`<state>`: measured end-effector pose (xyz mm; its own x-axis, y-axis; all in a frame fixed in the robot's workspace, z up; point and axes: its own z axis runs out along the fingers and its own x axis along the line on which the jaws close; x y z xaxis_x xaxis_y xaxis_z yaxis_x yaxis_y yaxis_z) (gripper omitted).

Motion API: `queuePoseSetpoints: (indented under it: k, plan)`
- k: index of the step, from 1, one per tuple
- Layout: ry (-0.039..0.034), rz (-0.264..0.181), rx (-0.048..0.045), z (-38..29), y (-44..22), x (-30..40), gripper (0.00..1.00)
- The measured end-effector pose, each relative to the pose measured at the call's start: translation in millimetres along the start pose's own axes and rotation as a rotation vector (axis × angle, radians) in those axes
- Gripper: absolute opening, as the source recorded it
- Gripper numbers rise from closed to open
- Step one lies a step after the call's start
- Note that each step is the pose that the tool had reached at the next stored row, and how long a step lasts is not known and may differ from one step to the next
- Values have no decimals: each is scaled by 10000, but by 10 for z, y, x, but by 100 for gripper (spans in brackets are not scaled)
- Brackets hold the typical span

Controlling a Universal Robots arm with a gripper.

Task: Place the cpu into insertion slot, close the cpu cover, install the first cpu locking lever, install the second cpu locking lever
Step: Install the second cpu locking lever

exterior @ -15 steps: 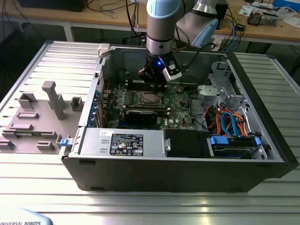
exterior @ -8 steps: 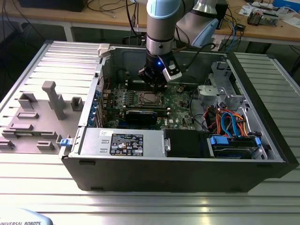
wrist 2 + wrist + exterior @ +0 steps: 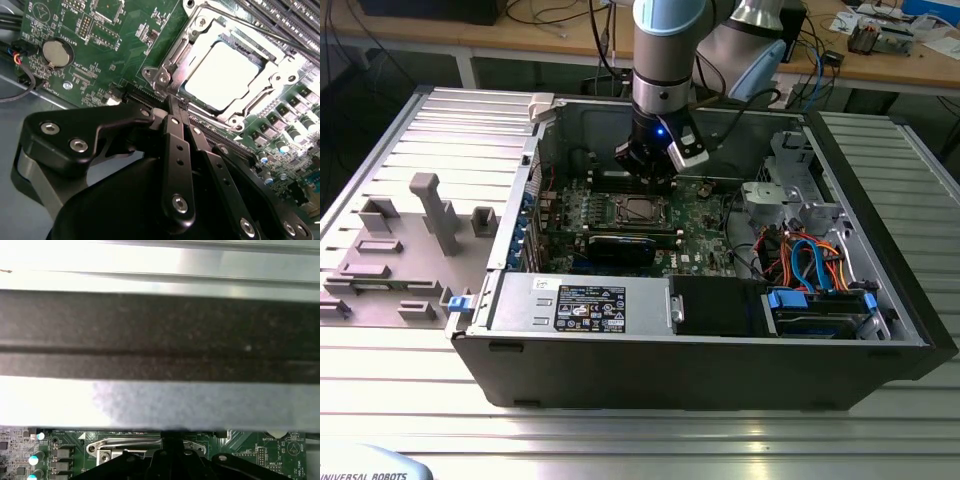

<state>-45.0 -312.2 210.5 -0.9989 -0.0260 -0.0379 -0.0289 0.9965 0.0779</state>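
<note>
The cpu (image 3: 225, 75), a bright silvery square, lies in the insertion slot (image 3: 160, 80) on the green board. The cpu cover (image 3: 186, 52) lies flat as a metal frame around it. My gripper (image 3: 176, 102) is shut, its black fingers pressed together with nothing seen between them. The tips rest at the edge of the slot's frame, beside the cpu. In the exterior view the gripper (image 3: 648, 180) hangs inside the open computer case just behind the slot (image 3: 638, 209). In the first wrist view the gripper (image 3: 172, 442) meets a shiny metal part of the slot's frame (image 3: 125, 446).
Long black card slots (image 3: 280, 15) run past the socket, and a coin battery (image 3: 55, 52) sits on the board. The case holds a grey power supply (image 3: 580, 300) in front and blue cables (image 3: 810, 265) at the exterior view's right. A grey fixture plate (image 3: 420, 230) lies outside, left.
</note>
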Motion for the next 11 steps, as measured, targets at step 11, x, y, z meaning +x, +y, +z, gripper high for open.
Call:
queuePoseSetpoints:
  k: [11]
  plan:
    - [2, 1, 39, -20, -31, 1, 11]
